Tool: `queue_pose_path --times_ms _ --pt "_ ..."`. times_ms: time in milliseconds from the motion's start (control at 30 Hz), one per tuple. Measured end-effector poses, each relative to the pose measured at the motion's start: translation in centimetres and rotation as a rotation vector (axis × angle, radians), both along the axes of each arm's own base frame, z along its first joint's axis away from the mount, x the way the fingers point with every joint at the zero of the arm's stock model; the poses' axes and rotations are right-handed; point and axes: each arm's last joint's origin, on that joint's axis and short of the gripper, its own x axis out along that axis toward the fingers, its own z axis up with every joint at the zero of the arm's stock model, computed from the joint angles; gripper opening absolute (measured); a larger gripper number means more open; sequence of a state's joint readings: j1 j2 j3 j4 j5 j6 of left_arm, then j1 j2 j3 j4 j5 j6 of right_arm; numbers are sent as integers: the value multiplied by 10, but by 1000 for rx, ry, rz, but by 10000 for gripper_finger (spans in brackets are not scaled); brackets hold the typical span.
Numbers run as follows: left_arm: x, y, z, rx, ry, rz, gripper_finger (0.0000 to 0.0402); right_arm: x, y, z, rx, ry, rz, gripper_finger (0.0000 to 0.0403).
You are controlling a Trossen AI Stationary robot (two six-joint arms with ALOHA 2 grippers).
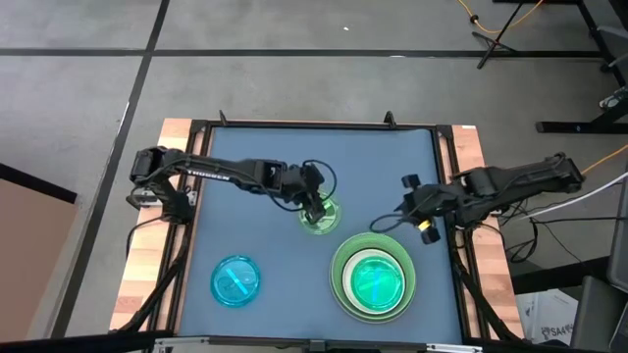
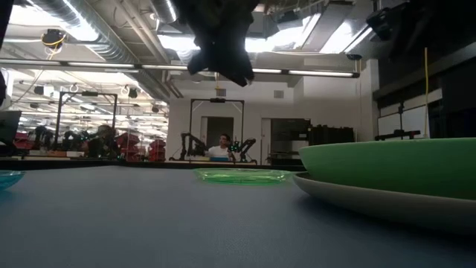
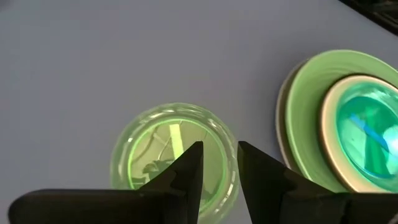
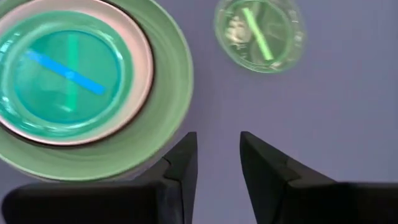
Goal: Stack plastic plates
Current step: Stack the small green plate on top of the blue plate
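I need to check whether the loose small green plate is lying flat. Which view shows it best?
The right wrist view shows the small green plate unobstructed, though cut off by the picture's top edge. In the left wrist view the left gripper covers its edge; the high view has that gripper over it; the low view shows only a thin edge-on sliver.

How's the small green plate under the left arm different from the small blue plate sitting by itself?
The small green plate is translucent green; the small blue plate is translucent blue. The green one lies mid-table with the left claw right above it; the blue one lies toward the table's front left with no arm near it. Both are small, round, lie flat on the table and are not yet stacked.
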State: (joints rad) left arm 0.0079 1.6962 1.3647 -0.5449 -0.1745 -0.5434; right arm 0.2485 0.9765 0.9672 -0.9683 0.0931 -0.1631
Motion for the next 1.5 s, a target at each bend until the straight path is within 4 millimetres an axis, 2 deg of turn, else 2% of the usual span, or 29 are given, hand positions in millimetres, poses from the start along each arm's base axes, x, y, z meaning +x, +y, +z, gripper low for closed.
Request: queue_pose_path --times_ms 233,500,967,1133,1500 --pt "-1 18 0 2 1 46 92 -32 -11 13 -83 -65 -68 111" --pt "-4 42 0 2 3 113 92 -53 -19 24 -108 -175 -116 111" --pt "-23 102 -7 -59 70 250 92 -57 -21 27 -134 -202 -145 111" --pt "-33 110 -26 -99 119 266 92 -57 -21 27 -133 -208 -146 111" --pt "-50 104 -76 -215 172 273 92 -57 -21 27 -133 -209 -146 111"
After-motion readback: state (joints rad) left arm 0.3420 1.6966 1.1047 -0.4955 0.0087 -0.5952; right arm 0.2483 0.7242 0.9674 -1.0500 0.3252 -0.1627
